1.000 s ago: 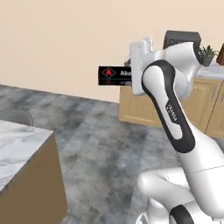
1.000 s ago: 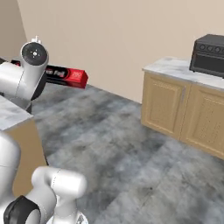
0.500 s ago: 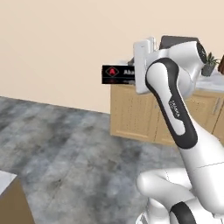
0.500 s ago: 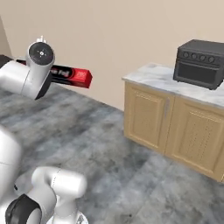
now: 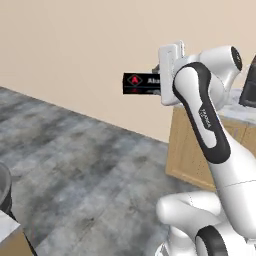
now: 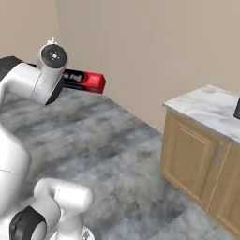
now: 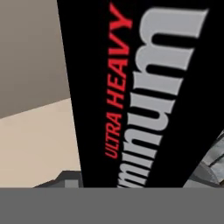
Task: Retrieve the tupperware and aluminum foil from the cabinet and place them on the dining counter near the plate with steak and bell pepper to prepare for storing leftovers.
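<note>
base cabinet (image 6: 197,164): light wood, panelled doors, standing against the wall
surface (image 6: 211,107): marble top lying on the base cabinet
floor (image 5: 75,165): grey stone-patterned, spreading out from the base cabinet's foot
wall (image 5: 75,55): plain beige, rising behind the base cabinet
dark appliance (image 5: 249,87): sitting on the surface, partly cut off

The aluminum foil (image 5: 140,83) is a long slim black box with a red diamond logo and white lettering — one red end (image 6: 95,82) shows from the right. It hangs level in mid-air, high above the floor. Close up (image 7: 144,87), red "ULTRA HEAVY" lettering runs along it.
</note>
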{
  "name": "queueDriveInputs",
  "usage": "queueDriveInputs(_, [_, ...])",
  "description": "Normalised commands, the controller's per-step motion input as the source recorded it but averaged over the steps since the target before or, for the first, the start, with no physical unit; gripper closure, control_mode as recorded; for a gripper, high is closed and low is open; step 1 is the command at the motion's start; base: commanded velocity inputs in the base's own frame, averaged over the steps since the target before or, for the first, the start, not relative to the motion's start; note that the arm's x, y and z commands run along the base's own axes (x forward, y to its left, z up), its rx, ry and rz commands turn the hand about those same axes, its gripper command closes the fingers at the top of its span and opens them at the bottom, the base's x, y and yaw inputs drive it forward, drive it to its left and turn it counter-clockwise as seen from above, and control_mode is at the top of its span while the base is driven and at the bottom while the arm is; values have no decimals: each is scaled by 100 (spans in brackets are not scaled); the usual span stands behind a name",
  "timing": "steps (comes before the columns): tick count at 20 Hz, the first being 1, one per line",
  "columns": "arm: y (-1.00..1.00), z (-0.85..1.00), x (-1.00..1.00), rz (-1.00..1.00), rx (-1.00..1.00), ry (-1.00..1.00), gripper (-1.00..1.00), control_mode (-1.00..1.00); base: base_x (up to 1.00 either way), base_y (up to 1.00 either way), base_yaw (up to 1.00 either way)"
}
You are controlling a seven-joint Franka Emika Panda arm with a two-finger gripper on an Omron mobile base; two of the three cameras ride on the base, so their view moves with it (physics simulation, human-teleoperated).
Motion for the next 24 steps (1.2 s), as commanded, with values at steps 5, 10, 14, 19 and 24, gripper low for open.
queueDriveInputs(5, [0,0,0,0,0,0,100,100,100,0,68])
queueDriveInputs(10, [0,0,0,0,0,0,100,100,100,-19,62])
queueDriveInputs(14, [0,0,0,0,0,0,100,100,100,-49,52])
queueDriveInputs(19, [0,0,0,0,0,0,100,100,100,-59,51])
queueDriveInputs(24, [0,0,0,0,0,0,100,100,100,-65,50])
